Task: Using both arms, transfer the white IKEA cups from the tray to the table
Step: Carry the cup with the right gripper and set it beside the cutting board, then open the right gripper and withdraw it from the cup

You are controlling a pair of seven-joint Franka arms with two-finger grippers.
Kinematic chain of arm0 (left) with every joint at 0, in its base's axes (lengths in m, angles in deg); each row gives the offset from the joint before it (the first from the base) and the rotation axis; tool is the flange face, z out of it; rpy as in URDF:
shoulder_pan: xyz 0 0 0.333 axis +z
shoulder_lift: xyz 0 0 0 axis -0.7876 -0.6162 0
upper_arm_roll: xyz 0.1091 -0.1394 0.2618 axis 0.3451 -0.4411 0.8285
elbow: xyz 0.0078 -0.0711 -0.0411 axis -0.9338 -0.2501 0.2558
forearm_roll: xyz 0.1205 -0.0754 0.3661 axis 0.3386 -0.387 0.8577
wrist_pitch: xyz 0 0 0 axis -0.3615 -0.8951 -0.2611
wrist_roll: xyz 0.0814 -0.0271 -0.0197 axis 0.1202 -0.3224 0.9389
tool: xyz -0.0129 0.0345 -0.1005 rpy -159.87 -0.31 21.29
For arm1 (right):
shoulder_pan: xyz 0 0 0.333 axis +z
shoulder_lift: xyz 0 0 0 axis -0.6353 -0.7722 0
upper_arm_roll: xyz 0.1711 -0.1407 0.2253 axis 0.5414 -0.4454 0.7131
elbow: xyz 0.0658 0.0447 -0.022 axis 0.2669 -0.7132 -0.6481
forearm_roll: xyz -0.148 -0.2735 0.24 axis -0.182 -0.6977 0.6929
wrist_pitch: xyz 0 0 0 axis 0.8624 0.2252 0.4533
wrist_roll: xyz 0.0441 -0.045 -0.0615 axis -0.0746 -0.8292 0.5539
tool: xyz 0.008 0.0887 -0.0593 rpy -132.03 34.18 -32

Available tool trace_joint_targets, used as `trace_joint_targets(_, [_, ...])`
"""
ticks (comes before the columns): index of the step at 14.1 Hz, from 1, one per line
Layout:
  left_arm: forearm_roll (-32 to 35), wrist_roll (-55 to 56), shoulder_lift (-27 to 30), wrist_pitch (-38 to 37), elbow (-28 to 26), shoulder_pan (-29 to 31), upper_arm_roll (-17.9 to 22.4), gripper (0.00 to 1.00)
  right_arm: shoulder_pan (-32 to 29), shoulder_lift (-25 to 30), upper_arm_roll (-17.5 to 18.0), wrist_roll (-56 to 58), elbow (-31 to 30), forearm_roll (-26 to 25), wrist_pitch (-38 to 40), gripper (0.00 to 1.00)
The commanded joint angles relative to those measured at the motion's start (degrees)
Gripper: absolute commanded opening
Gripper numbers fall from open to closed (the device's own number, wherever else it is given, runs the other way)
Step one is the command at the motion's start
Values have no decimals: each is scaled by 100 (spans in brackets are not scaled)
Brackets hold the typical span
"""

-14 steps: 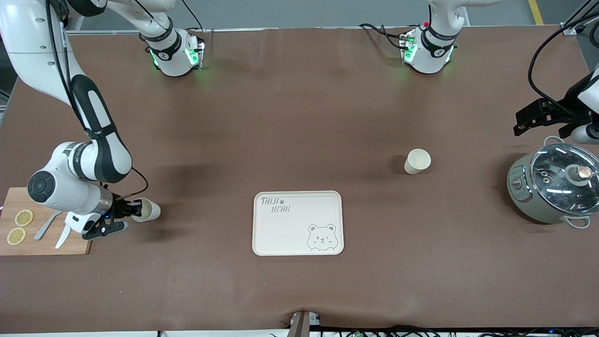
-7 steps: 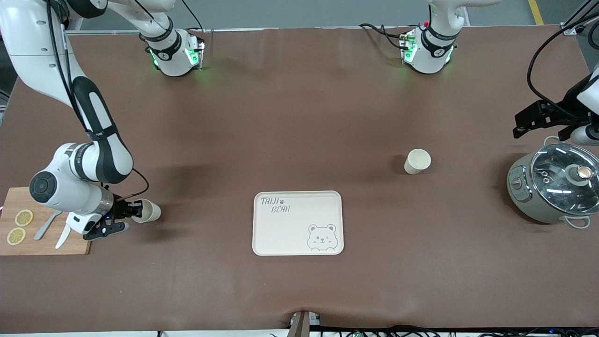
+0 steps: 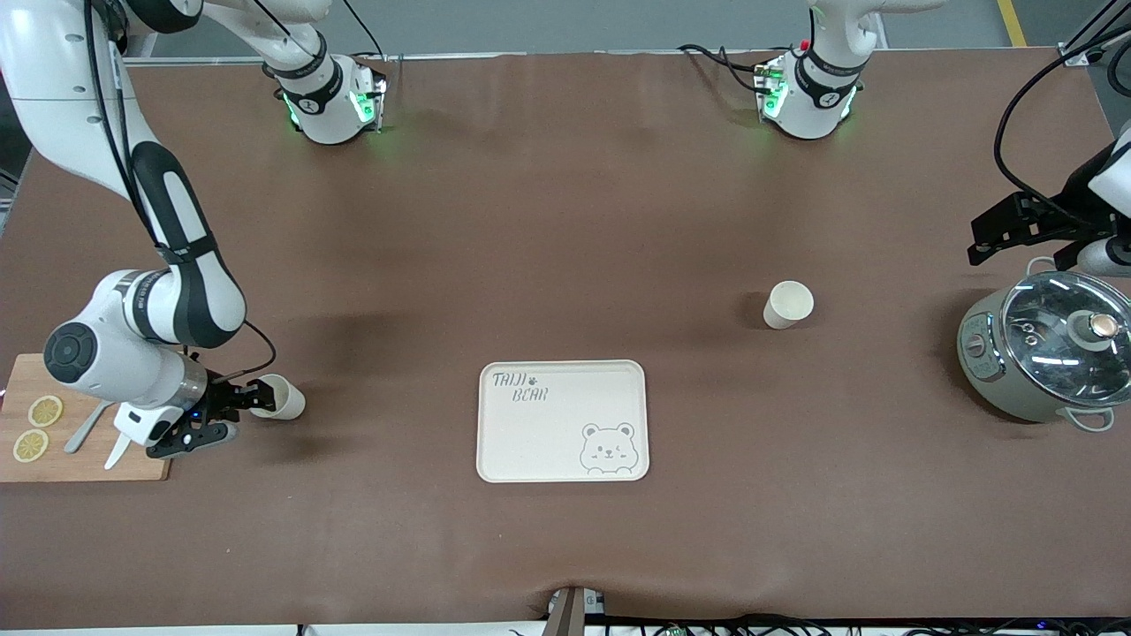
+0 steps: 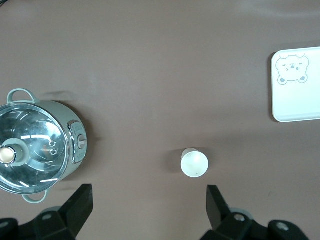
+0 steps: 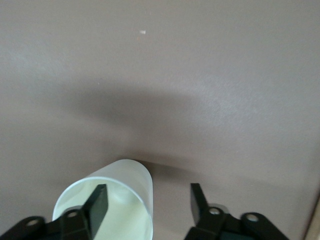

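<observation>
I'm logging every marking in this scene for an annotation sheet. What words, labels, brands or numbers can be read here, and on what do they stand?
"TAIJI BEAR": hand-lettered on the cream tray, in its corner away from the bear drawing.
Cooker control panel: markings too small to read.
Round marks on the arm bases: too small to read.
The two white cups bear no text.

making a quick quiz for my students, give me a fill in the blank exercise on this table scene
1. The right claw straddles the wall of a white ____, one finger inside it.
2. The other cup stands on the bare table, not on the ____ tray.
3. The left claw waits over the table beside the lidded ____.
4. Two lemon slices lie on the wooden ____.

Missing words: cup; bear; pot; board
</observation>
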Motion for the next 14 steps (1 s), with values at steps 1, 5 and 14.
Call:
trace_joint_targets(1, [-18, -92, 26, 72, -26, 12, -3, 100, -105, 201, 91, 14, 438, 74, 777, 100])
trace_joint_targets(5, [0, -83, 17, 116, -34, -6, -12, 100, -70, 254, 82, -161, 1747, 57, 2718, 100])
trace_joint_targets(14, [9, -65, -44, 204, -34, -15, -12, 100, -44, 2370, 73, -1365, 1979, -320, 5025, 100])
